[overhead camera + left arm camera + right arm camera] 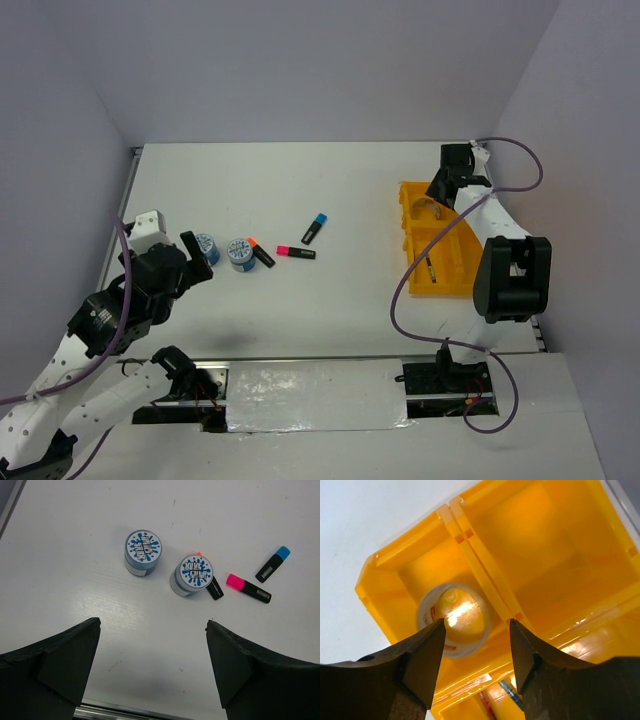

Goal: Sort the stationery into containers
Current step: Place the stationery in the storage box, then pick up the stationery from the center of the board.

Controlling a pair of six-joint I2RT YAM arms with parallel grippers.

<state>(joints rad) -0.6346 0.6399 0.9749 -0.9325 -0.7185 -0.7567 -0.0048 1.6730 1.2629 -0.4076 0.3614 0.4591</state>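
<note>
Silvery tape ring (431,611) in the yellow tray's (385,595) far-left compartment, near the bench's right edge; right gripper (476,630) above, jaws apart; left gripper (153,625) spread wide.

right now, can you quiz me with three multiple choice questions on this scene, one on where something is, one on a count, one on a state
1. Where is the silvery tape ring?
A. in a compartment of the yellow tray
B. lying outside the tray
C. nowhere in view

2. How many blue-white tubs stand on the table?
A. one
B. two
C. four

3. How is the left gripper?
A. shut tight
B. shut on a tub
C. open, holding nothing

Answers:
1 A, the right wrist view shows the ring lying on the floor of one tray compartment.
2 B, two tubs with the same printed tops stand near each other, not touching.
3 C, its fingers are spread wide with only bare table between them.
</note>
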